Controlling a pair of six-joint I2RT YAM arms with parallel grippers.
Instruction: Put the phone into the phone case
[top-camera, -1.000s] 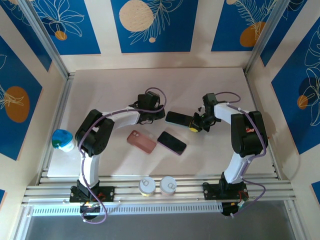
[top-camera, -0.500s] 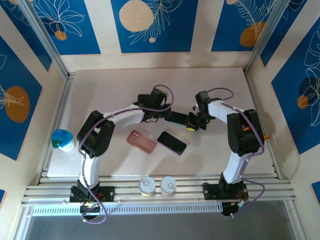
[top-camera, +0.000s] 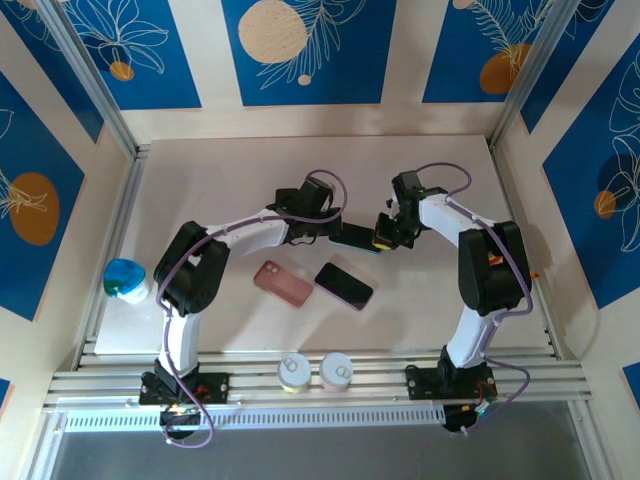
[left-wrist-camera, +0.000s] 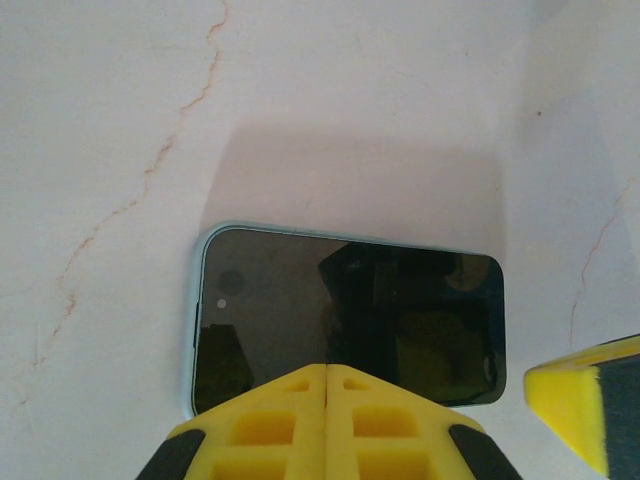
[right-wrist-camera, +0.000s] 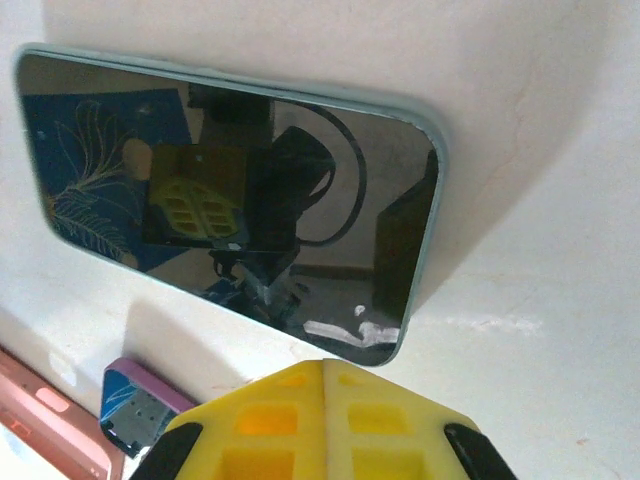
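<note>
Left gripper (left-wrist-camera: 327, 372) and right gripper (right-wrist-camera: 322, 372), fingers pressed together, flank a dark phone (top-camera: 353, 237) mid table (top-camera: 220, 180); pink case (top-camera: 283, 283) nearby.

Phone (left-wrist-camera: 345, 315): glossy black screen, pale blue rim.
Phone case (top-camera: 283, 283): dusty pink.
Purple phone (top-camera: 344, 285), at 3 o'clock of the case: dark face, purple edge.
Left end effector (left-wrist-camera: 327, 380): yellow, black side patches.
Right end effector (right-wrist-camera: 322, 375): yellow, black side patches.
Desk (left-wrist-camera: 120, 120): off-white, thin reddish-brown veins.
Walls (top-camera: 330, 60): blue panels, white leaf outlines, cream and orange discs.
Cables (top-camera: 322, 178): purple.
Small object (top-camera: 125, 279) at the desk's 9 o'clock: blue and green.
</note>
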